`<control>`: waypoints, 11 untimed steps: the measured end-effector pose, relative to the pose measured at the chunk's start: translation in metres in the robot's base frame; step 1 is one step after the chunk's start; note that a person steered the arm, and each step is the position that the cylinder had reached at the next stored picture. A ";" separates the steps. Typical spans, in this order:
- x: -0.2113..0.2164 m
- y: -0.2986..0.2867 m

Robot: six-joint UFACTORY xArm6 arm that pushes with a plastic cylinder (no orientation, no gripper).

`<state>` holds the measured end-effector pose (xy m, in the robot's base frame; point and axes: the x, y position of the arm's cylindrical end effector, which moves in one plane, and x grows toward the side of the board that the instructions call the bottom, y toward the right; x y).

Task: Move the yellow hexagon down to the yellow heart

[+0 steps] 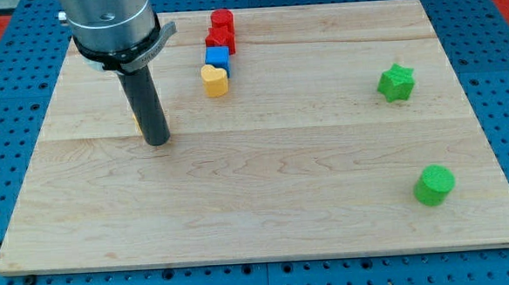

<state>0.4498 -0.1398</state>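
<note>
My tip rested on the board at the left, with no claw, only the rod. A sliver of yellow, likely the hexagon, showed just behind the rod, mostly hidden. The yellow heart lay to the right and farther back, touching a blue block beneath red blocks.

yellow heart, blue cube, two green blocks, pale wood board.
</note>
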 end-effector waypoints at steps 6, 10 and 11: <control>-0.022 -0.009; -0.006 0.076; -0.029 -0.001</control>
